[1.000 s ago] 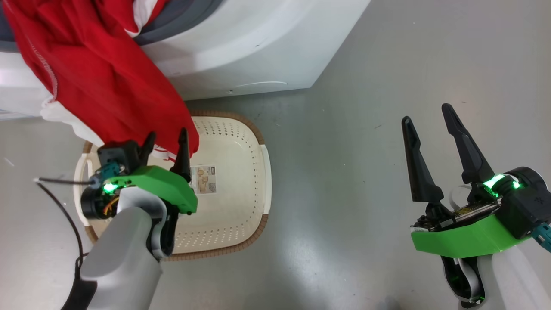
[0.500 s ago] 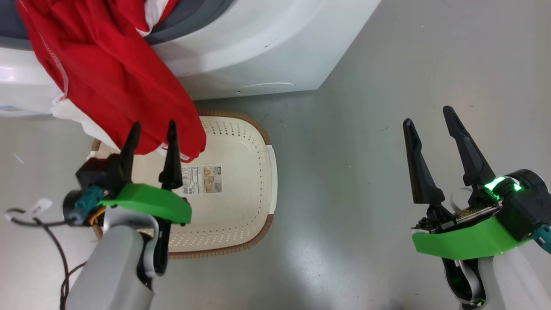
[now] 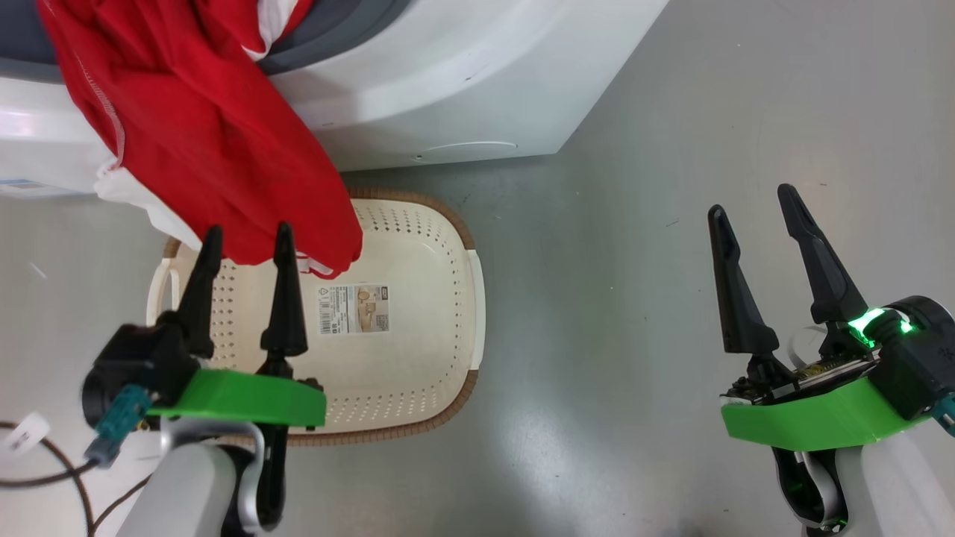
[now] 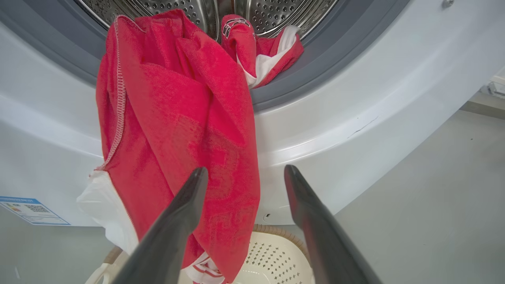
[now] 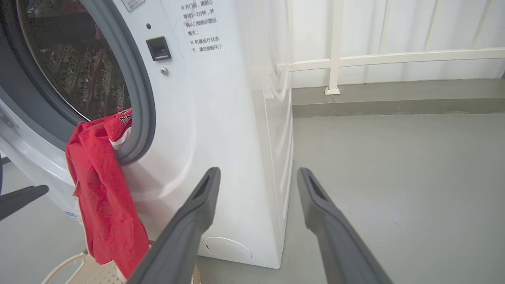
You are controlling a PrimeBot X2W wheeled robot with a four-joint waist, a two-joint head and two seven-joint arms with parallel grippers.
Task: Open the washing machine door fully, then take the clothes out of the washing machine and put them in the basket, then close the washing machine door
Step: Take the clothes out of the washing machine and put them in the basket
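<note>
Red clothes (image 3: 209, 149) hang out of the washing machine (image 3: 448, 74) and down its white front, with the hem over the far left corner of the cream basket (image 3: 418, 358). The left wrist view shows the red garment (image 4: 177, 118) draped over the grey gasket, more red and white cloth (image 4: 240, 39) at the drum mouth, and the basket (image 4: 272, 256) below. My left gripper (image 3: 246, 231) (image 4: 245, 170) is open just short of the hanging hem, holding nothing. My right gripper (image 3: 752, 201) (image 5: 258, 171) is open over the floor to the right. The washing machine door is out of view.
Grey floor (image 3: 597, 298) spreads to the right of the basket. A blue label sticker (image 4: 27, 211) is on the washer's lower front. A white railing (image 5: 335, 59) stands behind the washer's side. A dark cable (image 3: 37, 477) trails by my left arm.
My left gripper has drawn back toward me from the garment's hem and turned at the wrist, still open. The head camera has shifted slightly. The right arm has not moved.
</note>
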